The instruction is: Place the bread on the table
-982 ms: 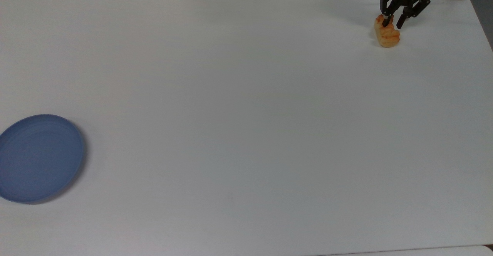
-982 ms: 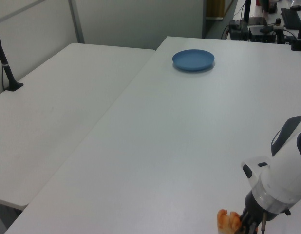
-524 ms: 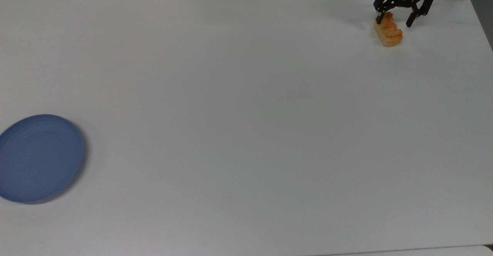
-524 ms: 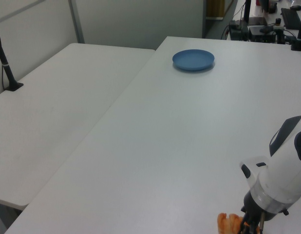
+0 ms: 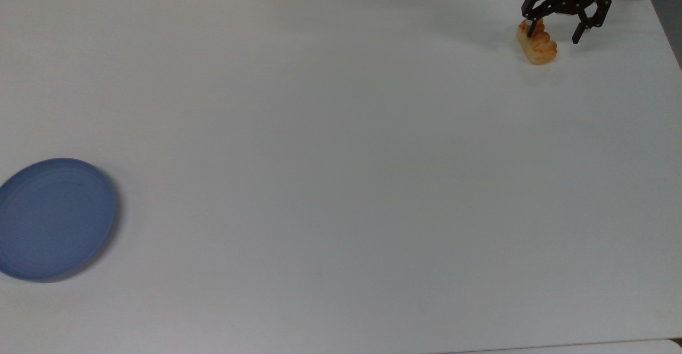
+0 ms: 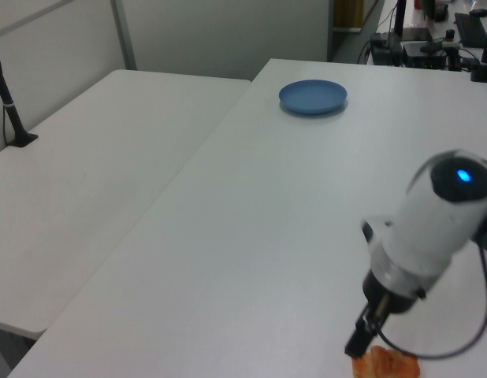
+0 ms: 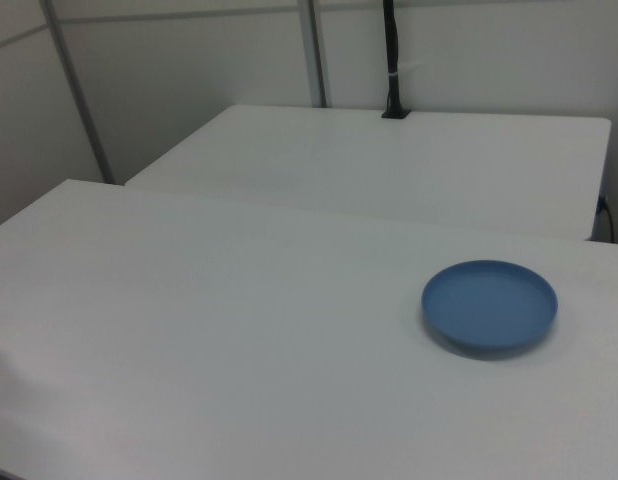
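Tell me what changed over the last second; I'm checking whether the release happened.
The end effector opened, let go of the bread and drew back toward the top view's upper right. The bread settled on the table, barely shifted. The plate stayed put.

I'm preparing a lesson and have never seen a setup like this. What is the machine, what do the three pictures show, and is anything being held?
It is a robot arm ending in a black two-finger gripper. Three fixed cameras watch one white table: the top view looks down on it, the left view and right view look across it. A small golden bread lies on the table near the top view's upper right corner, and a blue plate sits far away at the top view's left edge. The gripper is open above the bread, holding nothing.
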Robot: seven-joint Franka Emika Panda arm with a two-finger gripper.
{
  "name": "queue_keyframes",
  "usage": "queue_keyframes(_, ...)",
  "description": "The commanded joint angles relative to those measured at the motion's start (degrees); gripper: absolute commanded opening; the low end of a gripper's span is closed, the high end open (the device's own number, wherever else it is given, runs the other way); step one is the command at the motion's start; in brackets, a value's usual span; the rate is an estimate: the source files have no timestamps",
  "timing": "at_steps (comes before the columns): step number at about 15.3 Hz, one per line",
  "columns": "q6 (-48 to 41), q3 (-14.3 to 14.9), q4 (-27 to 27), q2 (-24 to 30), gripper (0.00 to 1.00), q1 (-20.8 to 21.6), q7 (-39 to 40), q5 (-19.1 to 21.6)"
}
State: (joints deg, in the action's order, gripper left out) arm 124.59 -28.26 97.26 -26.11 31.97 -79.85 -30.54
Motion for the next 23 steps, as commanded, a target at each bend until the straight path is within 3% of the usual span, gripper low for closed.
queue_keyframes(1, -4.4, -2.1, 0.0, 8.4, 1.0, -8.5, 15.5, 15.4)
queue_keyframes(3, -11.1, -1.7, -0.7, 12.8, 1.0, -15.2, 27.2, 23.6)
queue_keyframes(5, -16.7, 0.0, -1.1, 16.9, 1.0, -21.4, 38.1, 28.9)
queue_keyframes(7, -21.2, 5.0, -1.3, 19.7, 1.0, -23.4, 47.0, 31.8)
queue_keyframes(9, -24.5, 12.5, -2.3, 21.2, 1.0, -23.6, 54.8, 33.9)
queue_keyframes(12, -27.9, 21.7, -3.9, 21.7, 1.0, -24.0, 64.0, 34.1)
queue_keyframes(16, -27.4, 28.1, -3.7, 22.2, 1.0, -27.9, 72.3, 33.7)
queue_keyframes(19, -27.4, 29.5, -3.7, 21.8, 1.0, -31.2, 78.9, 33.6)
queue_keyframes(23, -27.8, 30.3, -3.7, 22.0, 1.0, -31.6, 78.9, 33.4)
